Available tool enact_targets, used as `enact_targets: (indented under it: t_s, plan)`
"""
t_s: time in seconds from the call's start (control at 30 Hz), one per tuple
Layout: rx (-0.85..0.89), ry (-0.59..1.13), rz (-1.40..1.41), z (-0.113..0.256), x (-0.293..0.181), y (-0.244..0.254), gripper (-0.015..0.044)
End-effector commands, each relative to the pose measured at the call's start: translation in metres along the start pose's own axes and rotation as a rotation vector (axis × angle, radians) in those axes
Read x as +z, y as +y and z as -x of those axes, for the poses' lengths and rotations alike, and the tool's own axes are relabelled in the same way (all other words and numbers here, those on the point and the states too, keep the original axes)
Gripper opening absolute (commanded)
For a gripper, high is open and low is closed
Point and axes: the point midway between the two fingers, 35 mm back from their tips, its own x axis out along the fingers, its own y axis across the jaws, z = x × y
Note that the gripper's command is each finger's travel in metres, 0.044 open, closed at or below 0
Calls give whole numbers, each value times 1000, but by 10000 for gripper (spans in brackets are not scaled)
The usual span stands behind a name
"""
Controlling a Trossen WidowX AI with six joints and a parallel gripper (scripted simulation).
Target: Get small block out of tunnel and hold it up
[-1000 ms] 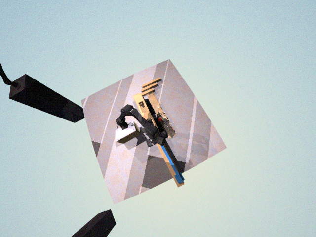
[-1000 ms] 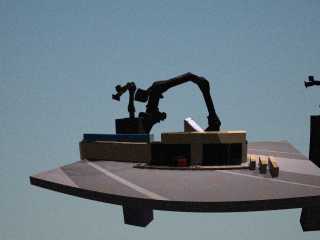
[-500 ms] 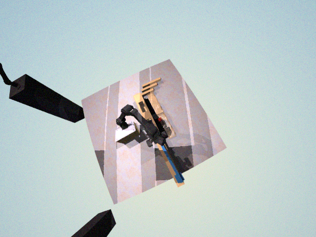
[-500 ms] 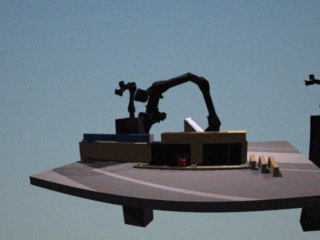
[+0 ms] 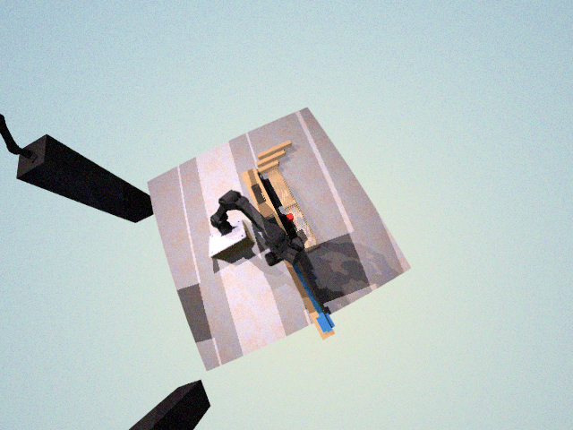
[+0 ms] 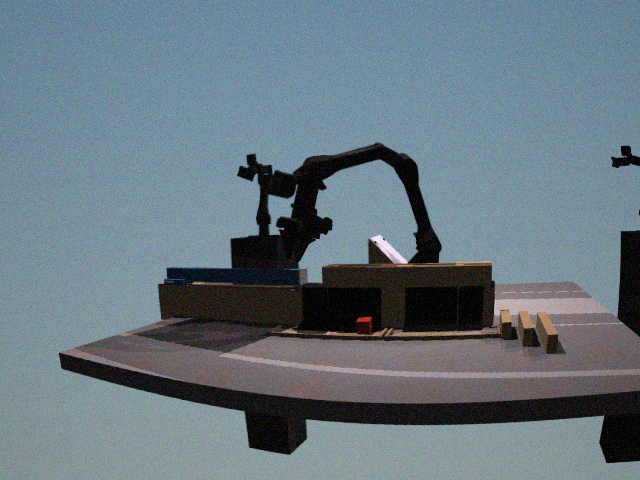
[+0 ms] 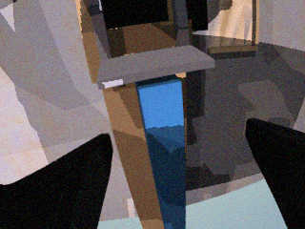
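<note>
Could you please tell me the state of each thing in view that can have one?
Gripper: open, holding nothing.
Red block: out of the tunnel, not lifted.
Blue bar: ungripped.
Three loose rods: lying side by side, apart.

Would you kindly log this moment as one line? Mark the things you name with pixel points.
pincer [image 5: 299, 266] [image 7: 178, 130]: open, empty | blue bar [image 5: 309, 288] [image 6: 232, 275] [image 7: 163, 107]: unheld | red block [image 5: 290, 216] [image 6: 363, 325]: outside tunnel [image 5: 250, 177] [image 6: 392, 310], not lifted

Rods beside tunnel's end; block in front of tunnel; handle at opposite end.
</note>
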Motion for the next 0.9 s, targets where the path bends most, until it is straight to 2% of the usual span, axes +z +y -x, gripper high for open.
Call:
enact_targets:
  t_s: [0.0, 0.03, 0.2, 0.33, 0.87]
  plan:
    - [-1, 5, 2, 17, -5, -2, 440]
    - [-1, 5, 2, 20, -5, -3, 440]
    - [-1, 4, 2, -16, 7, 3, 440]
    - [-1, 4, 2, -17, 8, 4, 440]
    - [8, -1, 6, -16, 8, 4, 20]
